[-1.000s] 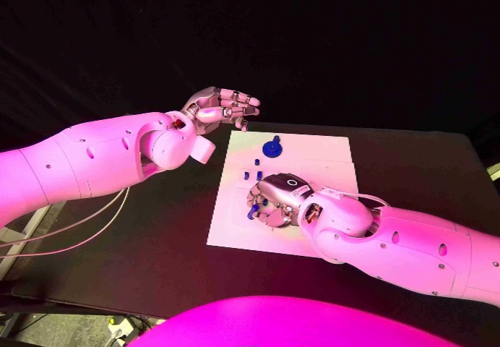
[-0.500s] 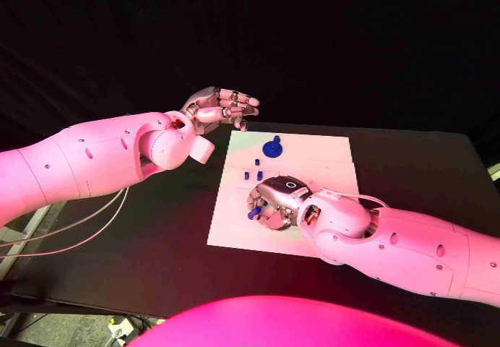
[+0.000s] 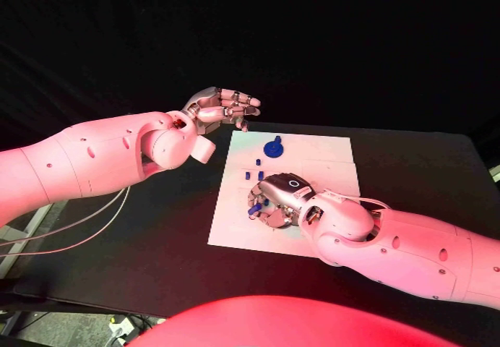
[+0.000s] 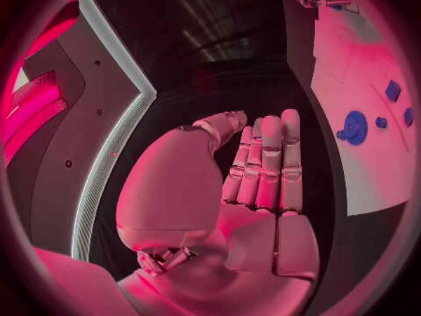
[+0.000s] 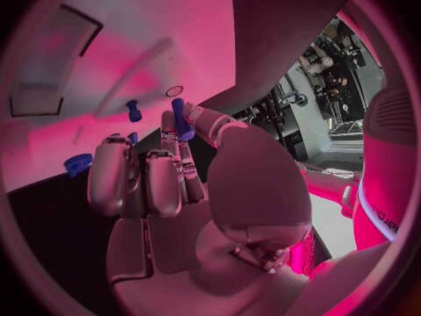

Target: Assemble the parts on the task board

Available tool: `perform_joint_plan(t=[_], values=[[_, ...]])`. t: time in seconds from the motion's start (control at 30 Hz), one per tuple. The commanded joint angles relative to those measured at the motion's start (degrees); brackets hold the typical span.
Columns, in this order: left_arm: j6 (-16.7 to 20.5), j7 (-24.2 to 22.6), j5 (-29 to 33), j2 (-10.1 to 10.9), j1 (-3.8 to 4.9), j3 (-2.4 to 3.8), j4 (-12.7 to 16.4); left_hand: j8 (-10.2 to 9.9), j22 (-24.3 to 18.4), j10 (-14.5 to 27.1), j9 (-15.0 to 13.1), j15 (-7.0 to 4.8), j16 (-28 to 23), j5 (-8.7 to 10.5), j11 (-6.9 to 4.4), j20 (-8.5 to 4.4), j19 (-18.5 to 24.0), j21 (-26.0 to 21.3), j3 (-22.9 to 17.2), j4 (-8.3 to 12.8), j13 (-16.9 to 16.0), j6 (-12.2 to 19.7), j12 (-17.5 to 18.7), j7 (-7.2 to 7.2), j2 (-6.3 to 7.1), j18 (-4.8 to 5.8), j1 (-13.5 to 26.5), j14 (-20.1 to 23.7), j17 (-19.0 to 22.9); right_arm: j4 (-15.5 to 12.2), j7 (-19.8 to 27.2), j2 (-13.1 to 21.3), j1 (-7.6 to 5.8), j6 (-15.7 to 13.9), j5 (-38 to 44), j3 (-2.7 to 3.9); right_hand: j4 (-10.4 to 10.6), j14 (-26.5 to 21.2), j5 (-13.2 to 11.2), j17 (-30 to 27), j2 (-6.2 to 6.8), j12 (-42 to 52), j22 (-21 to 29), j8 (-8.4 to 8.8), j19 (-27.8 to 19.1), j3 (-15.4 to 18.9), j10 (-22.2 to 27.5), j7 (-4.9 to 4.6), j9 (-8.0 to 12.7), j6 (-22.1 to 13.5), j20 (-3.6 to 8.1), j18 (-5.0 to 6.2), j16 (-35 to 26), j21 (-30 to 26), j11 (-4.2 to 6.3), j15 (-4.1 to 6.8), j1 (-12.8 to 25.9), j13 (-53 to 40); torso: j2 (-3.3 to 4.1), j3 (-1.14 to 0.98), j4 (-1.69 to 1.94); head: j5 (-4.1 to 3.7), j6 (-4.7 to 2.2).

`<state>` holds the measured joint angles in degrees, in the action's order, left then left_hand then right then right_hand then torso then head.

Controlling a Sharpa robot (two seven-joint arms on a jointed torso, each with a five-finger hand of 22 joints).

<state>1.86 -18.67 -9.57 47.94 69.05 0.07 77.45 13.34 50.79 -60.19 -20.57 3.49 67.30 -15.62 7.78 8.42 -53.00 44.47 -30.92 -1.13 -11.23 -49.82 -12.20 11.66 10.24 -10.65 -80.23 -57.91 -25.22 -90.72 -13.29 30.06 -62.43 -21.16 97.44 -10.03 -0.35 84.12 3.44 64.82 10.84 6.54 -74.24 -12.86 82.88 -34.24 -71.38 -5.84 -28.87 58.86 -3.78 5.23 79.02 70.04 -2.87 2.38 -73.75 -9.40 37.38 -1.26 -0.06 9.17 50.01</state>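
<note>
On the near left of the task board (image 3: 313, 155), your right hand (image 3: 279, 199) pinches a blue peg (image 5: 182, 119) in its fingers; keep it upright while lowering, left hand (image 3: 221, 105) empty, fingers loosely curled.

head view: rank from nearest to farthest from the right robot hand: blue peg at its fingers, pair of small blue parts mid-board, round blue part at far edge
1. Blue peg: pinched at the fingers of the right robot hand, over the task board.
2. Pair of small blue parts: just beyond the hand, mid-board.
3. Round blue part: near the board's far edge, closest to the left robot hand.
</note>
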Motion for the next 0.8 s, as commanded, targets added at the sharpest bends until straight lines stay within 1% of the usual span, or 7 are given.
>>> perform_joint_plan(t=[0.03, 0.13, 0.2, 0.4, 0.57, 0.67, 0.8], values=[[-0.2, 0.0, 0.1, 0.0, 0.04, 0.03, 0.1, 1.0, -0.6, 0.6, -0.8, 0.02, -0.9, 0.06, 0.1, 0.3, 0.4, -0.9, 0.5, -0.9, -0.9, 0.8, -0.7, 0.24, -0.73, 0.11, 0.2, 0.5, 0.5, -0.1, -0.6, 0.0, 0.06, 1.5, 0.7, 0.0, -1.4, 1.5, 0.4, 1.0, -3.17, 3.0, -4.4, -3.37, 0.2, -1.9, -3.8, 0.4, -3.5, 2.3, 0.33, -1.2, 0.9, 1.4, 1.38, 0.28, -0.8, -3.2, 0.02, 0.0, -0.01, 0.1, -0.01], [-0.2, 0.0, 0.1, 0.0, 0.04, 0.03, 0.1, 1.0, -0.6, 0.6, -0.8, 0.02, -0.9, 0.06, 0.1, 0.3, 0.4, -0.9, 0.5, -0.9, -0.9, 0.8, -0.7, 0.24, -0.73, 0.11, 0.2, 0.5, 0.5, -0.1, -1.2, 0.0, 0.06, 3.2, 1.3, 0.0, -1.5, 1.5, 0.4, 1.0, -3.19, 3.1, -4.3, -3.47, 0.2, -2.0, -3.9, 0.41, -3.6, 2.3, 0.36, -1.19, 0.9, 1.3, 1.42, 0.31, -0.7, -3.4, 0.05, 0.01, 0.0, 0.16, -0.01], [-0.2, 0.0, 0.1, 0.0, 0.04, 0.03, 0.1, 1.0, -0.6, 0.6, -0.8, 0.02, -0.9, 0.06, 0.1, 0.3, 0.4, -0.9, 0.5, -0.9, -0.9, 0.8, -0.7, 0.24, -0.73, 0.11, 0.2, 0.5, 0.5, -0.2, -1.4, 0.0, 0.06, 3.9, 1.5, 0.0, -1.5, 1.5, 0.4, 1.0, -3.19, 3.1, -4.3, -3.47, 0.2, -2.0, -3.9, 0.41, -3.6, 2.3, 0.36, -1.19, 0.9, 1.3, 1.42, 0.31, -0.7, -3.4, 0.03, 0.03, 0.0, 0.13, -0.01], [-0.3, 0.0, 0.1, 0.0, 0.04, 0.03, 0.1, 1.0, -0.6, 0.6, -0.8, 0.02, -0.9, 0.06, 0.1, 0.3, 0.4, -0.9, 0.5, -0.9, -0.9, 0.8, -0.7, 0.24, -0.73, 0.11, 0.2, 0.5, 0.5, -0.5, -2.2, -0.1, 0.06, 5.9, 2.3, 0.0, -1.6, 1.5, 0.5, 1.0, -3.18, 3.2, -4.4, -3.6, 0.2, -2.1, -3.9, 0.43, -3.8, 2.3, 0.41, -1.2, 0.9, 1.4, 1.46, 0.35, -0.7, -3.6, -0.01, 0.0, 0.0, 0.33, -0.01], [-0.3, 0.1, 0.1, 0.0, 0.04, 0.03, 0.1, 1.0, -0.6, 0.6, -0.8, 0.02, -0.9, 0.06, 0.1, 0.3, 0.4, -0.9, 0.5, -0.9, -0.9, 0.8, -0.7, 0.24, -0.73, 0.11, 0.2, 0.5, 0.5, -0.5, -2.7, -0.3, 0.07, 6.3, 2.6, 0.0, -1.6, 1.5, 0.5, 1.0, -3.18, 3.2, -4.4, -3.61, 0.2, -2.1, -3.9, 0.43, -3.8, 2.3, 0.41, -1.21, 0.9, 1.4, 1.46, 0.35, -0.7, -3.6, 0.01, 0.02, 0.02, 0.35, -0.01], [-0.3, 0.1, 0.1, 0.0, 0.04, 0.03, 0.1, 1.0, -0.6, 0.6, -0.8, 0.02, -0.9, 0.06, 0.1, 0.3, 0.4, -0.9, 0.5, -0.9, -0.9, 0.8, -0.7, 0.24, -0.73, 0.11, 0.2, 0.5, 0.5, -0.5, -3.2, -0.4, 0.07, 6.1, 2.8, 0.0, -1.6, 1.5, 0.5, 1.0, -3.18, 3.2, -4.4, -3.61, 0.2, -2.1, -3.9, 0.43, -3.8, 2.3, 0.41, -1.21, 0.9, 1.4, 1.46, 0.35, -0.7, -3.6, 0.01, -0.01, -0.03, 0.46, -0.01], [-0.4, 0.1, 0.1, -0.1, 0.04, 0.03, 0.1, 1.0, -0.6, 0.6, -0.8, 0.02, -0.9, 0.06, 0.1, 0.3, 0.4, -0.9, 0.5, -0.9, -0.9, 0.8, -0.7, 0.24, -0.73, 0.11, 0.2, 0.5, 0.5, -0.5, -3.7, -0.7, 0.07, 5.8, 3.1, 0.0, -1.7, 1.5, 0.5, 1.0, -3.17, 3.3, -4.4, -3.65, 0.2, -2.1, -3.9, 0.43, -3.9, 2.3, 0.43, -1.2, 0.9, 1.4, 1.46, 0.36, -0.7, -3.6, 0.0, 0.01, -0.03, 0.43, -0.01]])
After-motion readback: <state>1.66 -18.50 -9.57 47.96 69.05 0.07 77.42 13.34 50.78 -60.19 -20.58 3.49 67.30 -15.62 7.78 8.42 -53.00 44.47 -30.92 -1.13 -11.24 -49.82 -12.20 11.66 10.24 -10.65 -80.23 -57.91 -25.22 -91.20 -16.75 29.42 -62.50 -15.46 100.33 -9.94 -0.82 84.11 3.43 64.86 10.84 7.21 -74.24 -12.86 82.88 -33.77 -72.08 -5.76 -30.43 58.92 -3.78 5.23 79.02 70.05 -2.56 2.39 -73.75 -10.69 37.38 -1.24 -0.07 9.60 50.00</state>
